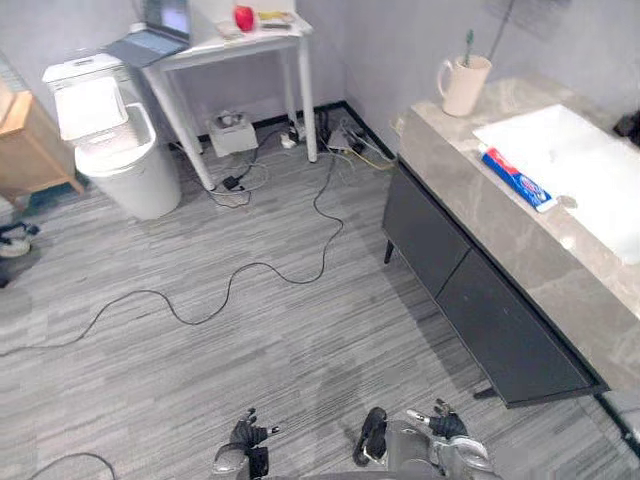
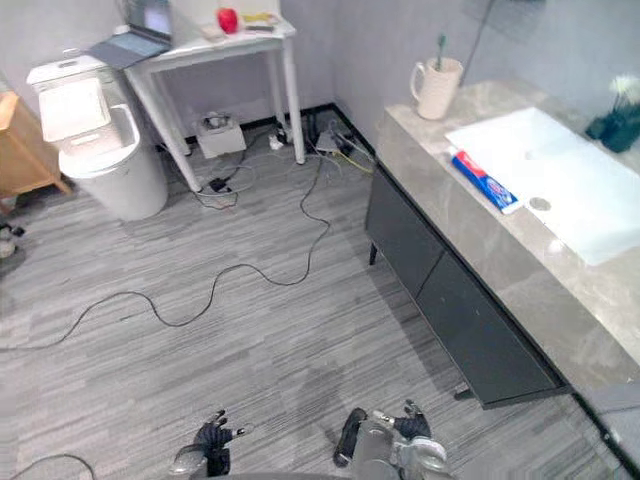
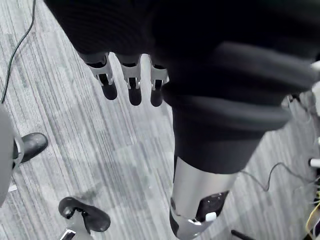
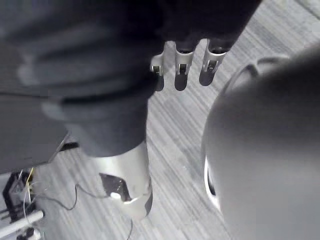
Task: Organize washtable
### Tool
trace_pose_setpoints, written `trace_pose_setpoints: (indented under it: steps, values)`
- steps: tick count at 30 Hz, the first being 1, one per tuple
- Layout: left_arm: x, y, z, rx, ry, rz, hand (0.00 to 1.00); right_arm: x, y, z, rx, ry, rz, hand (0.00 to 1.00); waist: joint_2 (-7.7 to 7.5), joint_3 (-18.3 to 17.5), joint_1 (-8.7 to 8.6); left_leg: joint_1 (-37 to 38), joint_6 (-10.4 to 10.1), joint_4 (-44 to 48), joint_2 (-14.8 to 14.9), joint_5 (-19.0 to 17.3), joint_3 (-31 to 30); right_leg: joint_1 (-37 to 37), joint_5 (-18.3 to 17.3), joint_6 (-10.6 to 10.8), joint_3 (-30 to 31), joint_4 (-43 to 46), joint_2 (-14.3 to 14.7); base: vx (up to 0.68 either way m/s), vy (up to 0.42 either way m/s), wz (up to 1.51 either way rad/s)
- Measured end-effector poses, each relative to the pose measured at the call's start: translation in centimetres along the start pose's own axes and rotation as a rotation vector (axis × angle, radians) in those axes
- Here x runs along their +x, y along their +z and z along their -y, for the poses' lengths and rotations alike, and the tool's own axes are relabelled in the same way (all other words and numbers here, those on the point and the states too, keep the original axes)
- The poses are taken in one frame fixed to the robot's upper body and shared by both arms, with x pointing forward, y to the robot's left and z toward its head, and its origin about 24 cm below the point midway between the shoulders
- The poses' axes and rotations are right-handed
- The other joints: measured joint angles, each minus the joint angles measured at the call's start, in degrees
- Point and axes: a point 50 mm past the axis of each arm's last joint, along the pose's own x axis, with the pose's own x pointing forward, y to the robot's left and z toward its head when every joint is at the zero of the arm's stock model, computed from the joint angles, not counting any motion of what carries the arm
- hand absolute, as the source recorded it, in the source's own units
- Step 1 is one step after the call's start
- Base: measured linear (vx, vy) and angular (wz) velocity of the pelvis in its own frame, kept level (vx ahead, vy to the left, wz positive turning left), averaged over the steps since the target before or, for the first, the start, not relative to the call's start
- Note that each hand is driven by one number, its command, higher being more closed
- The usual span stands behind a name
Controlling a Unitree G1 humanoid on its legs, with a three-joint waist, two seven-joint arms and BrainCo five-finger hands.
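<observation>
Two robot hands hang low at 6 o'clock in the eye views, above the grey floor (image 1: 300, 350). The left robot hand (image 1: 243, 437) and the right robot hand (image 1: 447, 428) each have straight, loosely spread fingers and hold nothing, which the wrist views show from close up. Well apart from them, from 1 to 4 o'clock, runs the grey stone tabletop (image 1: 440, 150) with a white sink (image 1: 580, 160) set in it and a dark cabinet (image 1: 470, 290) below. A beige cup (image 1: 464, 85) stands upright at the tabletop's far end, at 1 o'clock, with a green toothbrush (image 1: 467, 45) standing in it. A red, white and blue toothpaste (image 1: 517, 178) lies flat at 2 o'clock, just beside the sink's edge. A small plant (image 2: 620, 115) sits at 3 o'clock, past the sink. A white toilet (image 1: 110, 130) stands at 10 o'clock, and near it at 12 is a white table (image 1: 230, 50) carrying a laptop (image 1: 155, 35).
</observation>
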Motion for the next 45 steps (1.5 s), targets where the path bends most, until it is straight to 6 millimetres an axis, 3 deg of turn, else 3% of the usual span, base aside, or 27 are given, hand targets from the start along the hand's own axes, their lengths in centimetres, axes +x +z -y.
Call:
trace_pose_setpoints:
  steps: [2,5,8,10,11,12,13,15,16,17,19,22,26,28,29,30,32,34,37,39,41,42,43,44,45]
  values:
    - [0.0,0.3,0.4,-0.045,-0.006,0.019,0.0,0.0,0.0,0.0,-0.006,0.002,-0.001,0.0,0.33,-0.15,0.46,-6.25,0.22,16.9,5.13,-0.35,-5.13,3.19,-0.71,-1.14,3.02,-2.08,4.02,0.24,-0.209,-0.83]
    - [0.0,0.6,0.5,-0.048,-0.009,0.032,0.0,0.0,-0.1,-0.2,0.009,0.008,-0.004,0.0,0.21,-0.26,0.77,-10.27,0.62,17.59,5.13,-0.86,-7.03,5.84,-0.76,-1.22,7.75,-4.25,6.27,0.2,-0.068,-1.03]
    - [0.1,1.3,0.9,-0.052,-0.018,0.063,0.0,-0.2,-0.6,-0.1,0.018,0.004,-0.024,0.0,-0.93,-0.39,1.79,-14.22,2.27,4.8,1.51,-1.86,-10.15,7.69,-0.73,-0.89,13.75,-5.89,6.47,0.23,0.012,-1.03]
    - [0.1,1.5,1.2,-0.055,-0.025,0.069,0.0,-0.2,-0.7,0.0,0.014,0.001,-0.03,0.0,-0.78,-0.67,2.59,-16.14,1.79,-7.84,-3.34,-1.51,-18.62,8.69,-1.3,0.42,19.68,-6.35,6.24,0.24,0.133,-1.19]
    - [0.1,1.5,1.2,-0.056,-0.026,0.07,0.0,-0.2,-0.7,0.0,0.013,0.0,-0.031,0.0,-0.7,-0.72,2.94,-16.08,1.25,-10.78,-4.36,-1.09,-20.51,8.97,-1.54,0.83,21.03,-6.34,6.11,0.24,0.185,-1.31]
    - [0.1,1.4,1.4,-0.046,-0.032,0.066,0.0,-0.3,-1.2,0.3,0.01,-0.007,-0.046,0.0,-0.54,-0.93,3.0,-15.48,0.93,-15.91,-6.05,0.18,-23.75,9.35,-2.29,1.95,23.46,-5.94,5.74,0.25,0.214,-1.23]
    - [0.0,1.1,1.5,-0.032,-0.041,0.056,0.0,-0.3,-1.3,0.7,0.004,-0.015,-0.053,0.0,0.11,-1.55,3.05,-15.44,2.7,-17.75,-6.41,1.51,-23.93,9.49,-4.03,3.16,25.91,-4.29,5.73,0.27,0.238,-1.13]
    - [-0.1,0.6,1.6,-0.033,-0.041,0.038,0.0,-0.6,-1.8,1.1,0.011,-0.027,-0.062,0.0,1.19,-2.76,2.97,-13.61,2.9,-17.11,-6.5,5.19,-22.7,9.03,-8.09,5.51,29.13,1.14,5.33,0.33,0.309,-1.07]
    - [-0.1,0.3,1.4,-0.031,-0.036,0.026,0.0,-0.8,-2.4,0.9,0.016,-0.021,-0.077,0.0,-0.62,-3.93,3.01,-11.75,3.99,-17.13,-7.73,3.43,-18.97,7.7,-10.2,8.39,29.93,6.29,3.0,0.34,0.334,-1.13]
    - [-0.1,0.1,1.1,-0.027,-0.029,0.018,0.0,-0.9,-2.6,0.7,0.015,-0.015,-0.081,0.0,-1.31,-4.33,3.3,-10.91,4.17,-17.75,-8.34,2.82,-17.09,5.96,-10.64,9.15,29.98,9.99,1.98,0.33,0.381,-1.06]
    - [-0.1,-0.1,0.2,-0.009,-0.011,0.006,0.0,-0.9,-2.6,-0.1,0.035,0.004,-0.079,0.0,-2.55,-4.29,2.94,-5.26,5.59,-20.58,-10.07,1.66,-12.42,-0.76,-9.25,12.77,26.15,24.72,-1.87,0.3,0.335,-0.96]
    - [-0.1,-0.6,-0.2,-0.002,-0.002,-0.019,0.0,-0.9,-2.6,0.2,0.048,-0.003,-0.078,0.0,-2.24,-4.25,2.82,0.59,5.93,-24.88,-10.29,1.46,-10.56,-2.97,-10.77,10.21,17.55,31.25,-5.53,0.19,0.185,-0.48]
    - [-0.1,-0.8,-0.4,0.017,-0.002,-0.036,0.0,-0.5,-1.8,0.2,0.028,0.004,-0.063,0.0,-2.0,-4.15,1.48,3.36,5.73,-29.62,-10.23,1.56,-9.03,-6.05,-10.89,8.98,10.06,20.68,-5.99,0.2,0.025,-0.11]
    - [-0.1,-1.1,-0.4,0.036,-0.009,-0.052,0.0,-0.4,-1.9,0.2,0.028,0.002,-0.071,0.0,-1.88,-3.96,1.48,4.6,3.99,-29.32,-11.03,0.63,-8.83,-4.83,-3.46,3.99,9.51,10.18,-4.7,0.27,-0.08,-0.22]
    - [-0.2,-1.2,-0.1,0.032,-0.017,-0.056,0.0,-0.3,-1.5,0.4,0.016,-0.001,-0.062,0.0,-0.63,-3.6,1.47,5.16,3.81,-29.1,-10.24,0.61,-8.7,-3.91,-3.28,3.73,9.29,9.53,-3.85,0.26,-0.087,-0.21]
    - [-0.2,-1.3,0.5,0.015,-0.031,-0.057,0.0,-0.2,-1.3,0.8,0.008,-0.007,-0.057,0.0,0.39,-3.34,1.26,4.78,3.55,-26.31,-9.17,0.67,-8.47,-2.22,-3.49,3.98,9.27,7.4,-3.14,0.23,-0.115,-0.14]
    - [-0.2,-1.0,0.7,-0.027,-0.029,-0.044,0.0,-0.3,-1.3,0.9,0.004,-0.011,-0.056,0.0,0.51,-3.12,1.34,0.59,2.08,-14.95,-6.23,-0.14,-8.87,0.45,-3.43,3.88,9.51,4.24,-2.11,0.22,-0.169,-0.09]
    - [-0.2,-0.6,0.6,-0.08,-0.017,-0.011,0.0,-0.4,-1.5,1.2,-0.009,-0.014,-0.063,0.0,0.85,-3.1,2.18,-5.37,1.18,2.56,-0.8,0.06,-10.47,4.55,-3.61,2.96,10.63,0.9,0.88,0.2,-0.125,-0.33]
    - [-0.2,-0.2,0.5,-0.09,-0.013,0.011,0.0,-0.4,-1.8,0.9,-0.002,-0.008,-0.071,0.0,0.23,-3.08,2.87,-7.56,2.1,6.06,1.14,-1.18,-11.41,7.42,-3.81,2.38,14.28,-1.45,2.78,0.19,-0.032,-0.72]
    - [-0.2,-0.1,0.5,-0.089,-0.013,0.015,0.0,-0.5,-1.9,0.7,0.003,-0.006,-0.079,0.0,-0.47,-3.22,3.05,-8.96,2.34,0.07,-0.35,-2.93,-12.58,7.85,-3.34,2.95,17.29,-2.81,2.46,0.2,0.078,-0.73]
    - [-0.2,-0.1,0.3,-0.086,-0.01,0.018,0.0,-0.5,-2.1,0.7,0.011,-0.008,-0.085,0.0,-0.78,-3.21,3.03,-9.9,2.26,-9.69,-3.76,-2.91,-17.83,8.22,-2.74,3.93,19.99,-3.69,1.2,0.19,0.181,-0.84]
    - [-0.2,0.0,0.3,-0.085,-0.01,0.019,0.0,-0.5,-2.2,0.8,0.01,-0.009,-0.089,0.0,-0.78,-3.31,3.02,-9.86,1.33,-17.5,-6.32,-1.44,-22.15,8.3,-2.41,5.19,22.09,-4.12,0.44,0.1,0.142,-0.69]
    - [-0.2,-0.1,0.4,-0.085,-0.011,0.018,0.0,-0.5,-2.3,1.0,0.008,-0.014,-0.093,0.0,-0.38,-3.46,3.04,-9.7,0.85,-20.98,-7.01,1.43,-24.21,8.24,-2.43,5.92,22.91,-4.22,0.34,0.22,0.292,-0.85]
    - [-0.2,-0.2,0.4,-0.086,-0.012,0.013,0.0,-0.6,-2.5,1.1,0.009,-0.019,-0.103,0.0,-0.42,-3.74,3.18,-8.42,1.46,-21.62,-8.06,4.21,-23.57,8.76,-2.31,7.65,24.79,-4.73,-0.35,0.18,0.244,-0.67]
    - [-0.2,-0.3,0.0,-0.076,-0.002,0.007,0.0,-0.6,-2.6,0.8,0.012,-0.012,-0.104,0.0,-1.48,-3.98,2.94,-7.21,1.86,-22.6,-9.27,3.98,-22.17,9.5,-1.94,8.38,25.62,-5.97,-1.61,0.2,0.295,-0.59]
